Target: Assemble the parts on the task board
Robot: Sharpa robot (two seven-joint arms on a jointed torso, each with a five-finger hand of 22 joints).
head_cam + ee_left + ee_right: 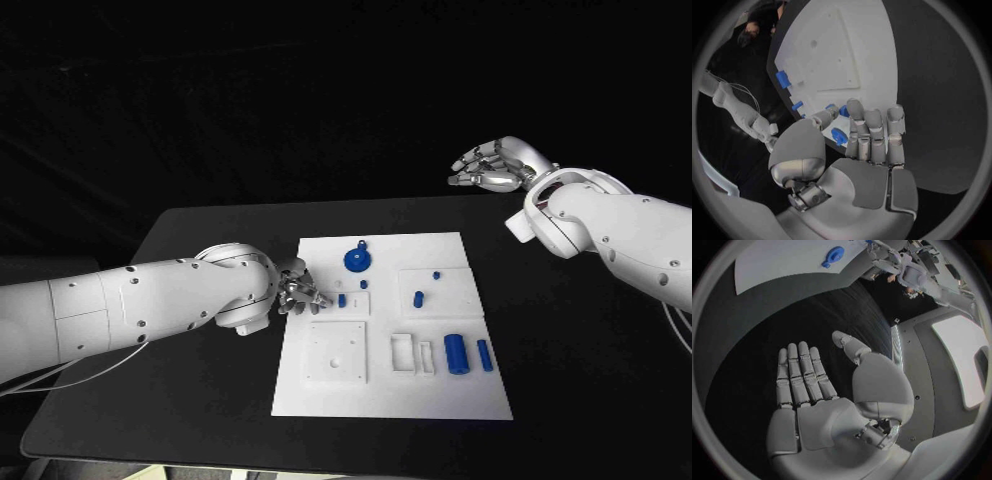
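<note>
- Board (325,400) lies mid-surface; I count several blue parts (454,352) loose on its right half, and a round blue piece (358,262) near the far edge. I judge assembly barely begun, most left.
- My left hand (299,292) sits at the board's left edge, fingers reaching over small parts; I cannot tell whether it holds one.
- My right hand (826,400) is lifted, well apart from the board, fingers spread, holding nothing.
- Contact under the left fingertips (873,120) is hidden.

Dim, dark surround (fisheye edges bend).

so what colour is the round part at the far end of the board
Blue round part, clearest in the head view.
</note>
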